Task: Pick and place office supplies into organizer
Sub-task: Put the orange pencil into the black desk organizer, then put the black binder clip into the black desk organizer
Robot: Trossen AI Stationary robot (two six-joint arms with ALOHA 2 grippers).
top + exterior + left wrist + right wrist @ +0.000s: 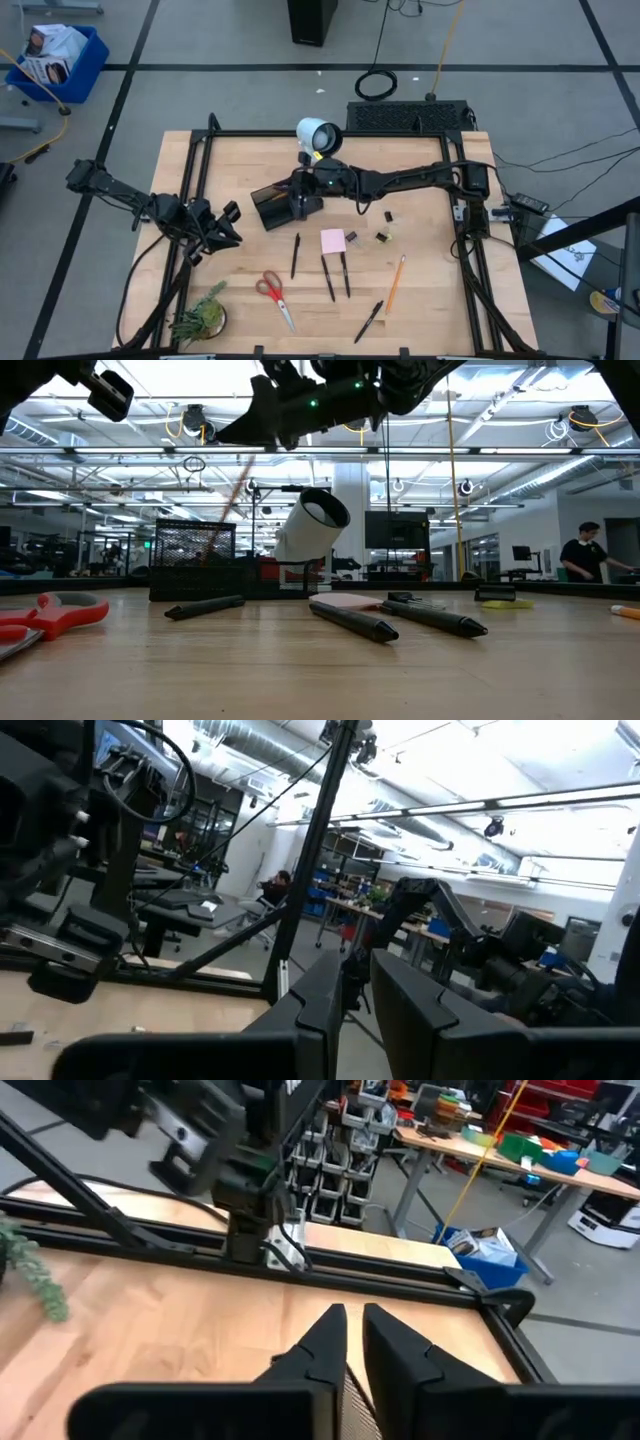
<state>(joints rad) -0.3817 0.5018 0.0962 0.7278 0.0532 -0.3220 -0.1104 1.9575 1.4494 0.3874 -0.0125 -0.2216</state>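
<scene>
My right gripper (298,196) (354,1320) reaches in from the table's right and hovers over the black organizer (266,210) (192,550), fingers nearly together. In the low view an orange pencil (228,505) slants down from under it into the organizer's mesh compartment. Lying flat on the table are black pens (328,278), another pencil (395,285), a pink sticky pad (333,240), red-handled scissors (272,292) and small clips (383,237). My left gripper (226,225) (356,970) waits slightly open, left of the organizer. My right gripper is empty, just above the orange pencil's upper end (246,460), as far as the low view shows; in the wrist view the fingers (325,1345) hide the pencil. The pencil leans free below the gripper, its lower end inside the organizer's mesh (207,555).
A white cylindrical object (318,135) stands just behind the organizer. A green plant (200,318) sits at the near left corner. A black frame (200,150) rims the table. A person (585,555) stands in the room beyond.
</scene>
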